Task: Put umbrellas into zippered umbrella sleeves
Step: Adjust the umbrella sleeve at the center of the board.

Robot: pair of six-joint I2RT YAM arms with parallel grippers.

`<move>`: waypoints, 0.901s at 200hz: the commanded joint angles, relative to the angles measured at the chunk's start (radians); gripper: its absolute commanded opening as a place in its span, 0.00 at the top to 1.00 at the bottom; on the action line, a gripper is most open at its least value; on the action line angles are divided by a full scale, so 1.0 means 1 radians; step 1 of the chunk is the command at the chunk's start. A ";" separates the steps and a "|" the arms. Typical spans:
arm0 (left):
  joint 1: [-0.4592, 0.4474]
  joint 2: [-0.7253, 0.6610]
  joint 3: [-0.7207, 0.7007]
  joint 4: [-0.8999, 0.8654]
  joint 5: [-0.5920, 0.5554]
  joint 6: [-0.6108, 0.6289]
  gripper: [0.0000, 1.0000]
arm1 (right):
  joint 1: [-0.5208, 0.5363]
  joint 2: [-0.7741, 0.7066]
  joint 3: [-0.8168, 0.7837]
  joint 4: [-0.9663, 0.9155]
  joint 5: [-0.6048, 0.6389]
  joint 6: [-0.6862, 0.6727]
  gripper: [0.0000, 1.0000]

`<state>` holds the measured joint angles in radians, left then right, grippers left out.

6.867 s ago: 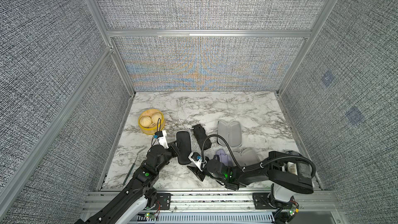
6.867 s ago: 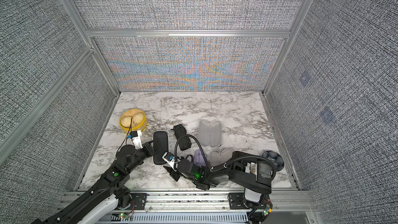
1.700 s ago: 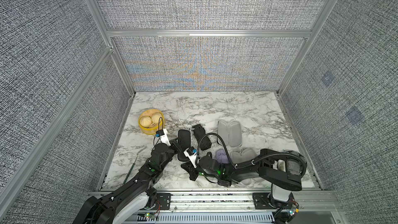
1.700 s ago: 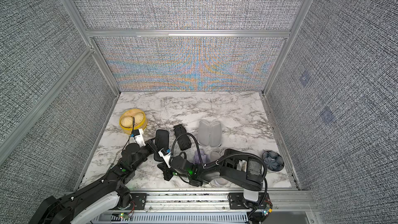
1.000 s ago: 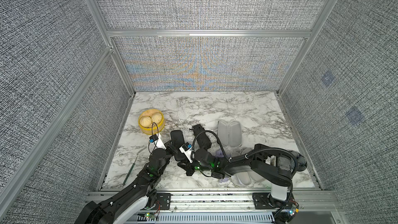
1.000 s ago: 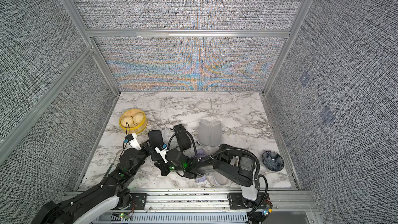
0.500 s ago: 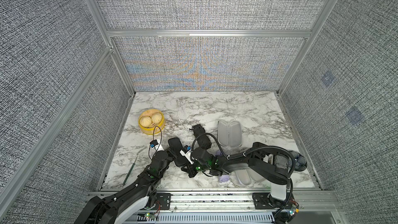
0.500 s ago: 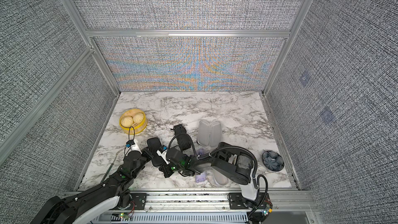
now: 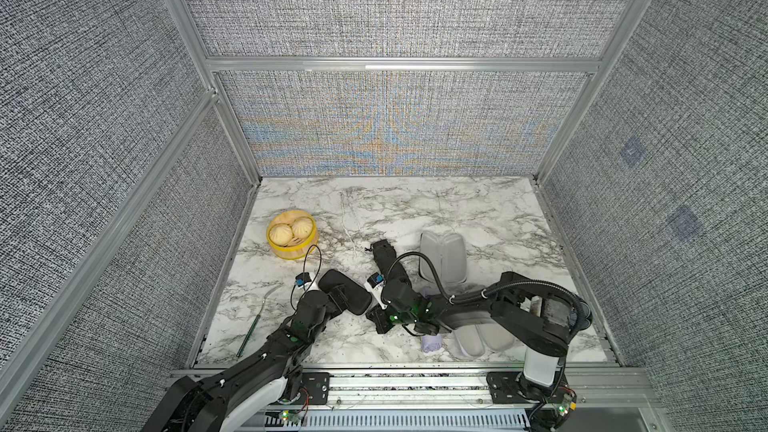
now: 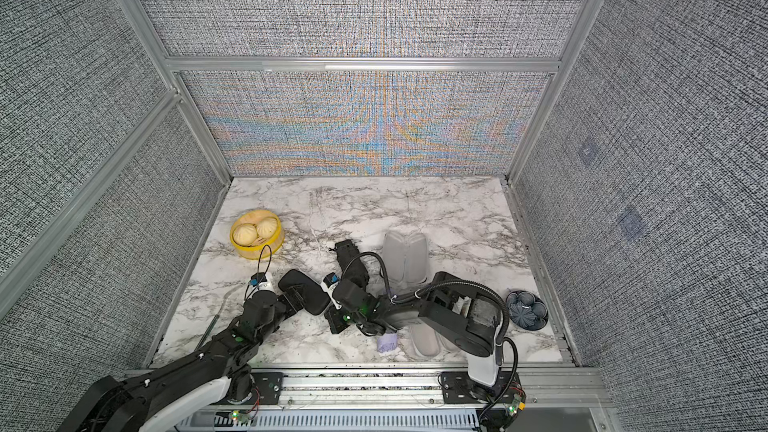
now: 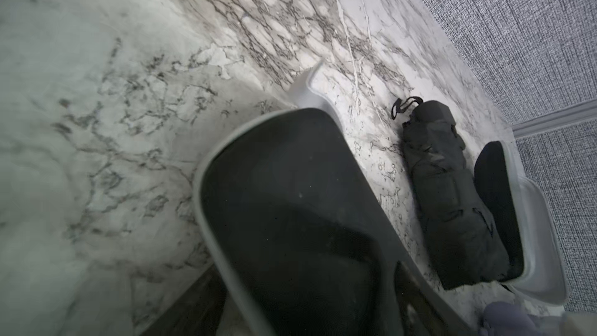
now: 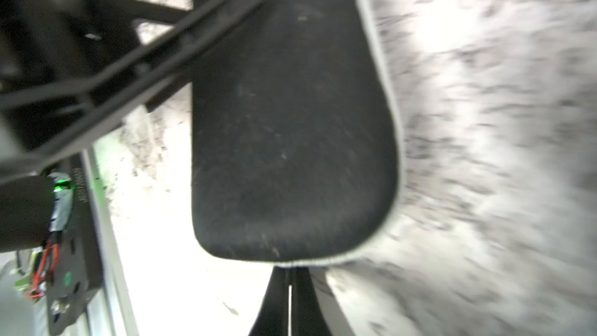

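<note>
Table: A marble top is filling the lower half of both top views, with grey fabric walls standing around it.
Right arm: It is reaching in from the lower right corner, lying low across the near open case toward bottom centre.
Left arm: It is stretching up from the lower left corner to the shut black case.
Far open case: It is lying spread flat, grey inside up, right of centre.
Near open case: It is lying grey side up at lower right, partly hidden under the right arm.
Shut black case: It is lying flat on the table at bottom centre, slanting between the two grippers.
Black umbrella: Folded, it is lying on the bare table between the shut black case and the far open case, outside both, its near end hidden by the right wrist.
Basket: A round yellow one is sitting left of centre, holding two buns.
Left gripper: Its fingers are standing spread wide at one end of the shut black case, released, with one finger lying across the case's top.
Right gripper: Its fingers are pressing tight together, tips at the grey zipper edge of the case's other end; whether they are pinching anything cannot be told.
Lavender umbrella: Its end is poking out from under the right arm, just beside the near open case.
Dish: A dark blue flower-shaped one is sitting at the right edge in a top view.
Stick: A thin green one is lying near the left edge.
</note>
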<state>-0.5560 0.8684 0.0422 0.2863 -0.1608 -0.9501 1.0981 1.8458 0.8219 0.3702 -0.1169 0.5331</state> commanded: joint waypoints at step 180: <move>0.000 0.244 0.168 -0.075 0.056 0.156 0.31 | -0.071 -0.074 -0.067 -0.089 0.037 -0.076 1.00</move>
<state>-0.5549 1.0603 0.2306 0.1093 -0.2150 -0.7921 1.0161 1.7741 0.7628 0.3149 -0.0593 0.4629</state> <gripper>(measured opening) 0.709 0.049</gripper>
